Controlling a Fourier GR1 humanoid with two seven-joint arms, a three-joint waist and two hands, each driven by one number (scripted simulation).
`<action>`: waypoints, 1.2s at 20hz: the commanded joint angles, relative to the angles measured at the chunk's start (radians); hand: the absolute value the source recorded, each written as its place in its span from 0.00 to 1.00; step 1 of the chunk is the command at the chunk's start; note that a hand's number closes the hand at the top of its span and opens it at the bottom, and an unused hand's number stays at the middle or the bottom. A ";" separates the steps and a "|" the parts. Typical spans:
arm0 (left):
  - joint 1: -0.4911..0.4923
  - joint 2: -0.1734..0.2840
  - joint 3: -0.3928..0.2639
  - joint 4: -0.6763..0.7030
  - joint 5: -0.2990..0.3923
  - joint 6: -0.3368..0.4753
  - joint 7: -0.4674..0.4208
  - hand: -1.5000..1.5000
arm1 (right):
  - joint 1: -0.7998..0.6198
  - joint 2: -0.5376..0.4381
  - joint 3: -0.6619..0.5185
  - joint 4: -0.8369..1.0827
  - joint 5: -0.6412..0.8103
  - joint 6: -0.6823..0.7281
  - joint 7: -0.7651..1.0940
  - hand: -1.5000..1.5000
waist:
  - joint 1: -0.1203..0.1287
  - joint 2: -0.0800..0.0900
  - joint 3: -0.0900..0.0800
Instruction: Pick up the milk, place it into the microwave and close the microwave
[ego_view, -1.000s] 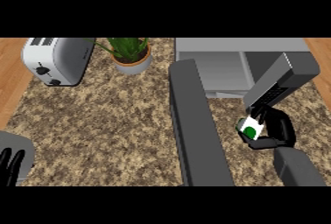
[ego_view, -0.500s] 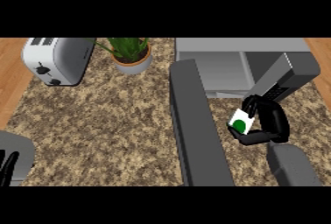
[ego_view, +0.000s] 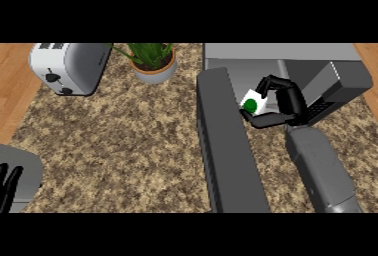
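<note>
The milk (ego_view: 251, 102) is a small white carton with a green dot, held in the air in front of the microwave's opening. My right hand (ego_view: 285, 106) curls round it, thumb below and fingers over its top. The microwave (ego_view: 244, 60) is a grey box at the top right, and its door (ego_view: 225, 145) stands wide open, running down the middle of the view. My left hand (ego_view: 9, 185) rests at the lower left edge with its fingers straight up, far from the milk.
A white toaster (ego_view: 65, 66) stands at the top left. A potted plant (ego_view: 153, 61) sits just left of the microwave. The speckled counter (ego_view: 125, 145) lies between the toaster and the open door.
My right hand has carried the milk up and left, from beside the door's lower part toward the microwave's opening. The left hand has stayed put.
</note>
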 joint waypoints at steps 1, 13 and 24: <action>-0.001 0.001 0.007 -0.083 0.046 0.026 0.101 0.00 | -0.110 0.014 -0.011 0.135 0.033 -0.034 0.010 1.00 | 0.001 0.000 0.001; -0.064 0.017 0.008 0.068 0.009 -0.059 -0.013 0.00 | -0.397 -0.010 -0.102 0.555 0.075 -0.143 -0.181 1.00 | 0.060 0.027 0.002; -0.109 0.029 -0.013 0.039 0.023 -0.053 0.035 0.00 | -0.499 -0.045 -0.098 0.659 0.127 -0.291 -0.165 1.00 | 0.110 0.054 0.003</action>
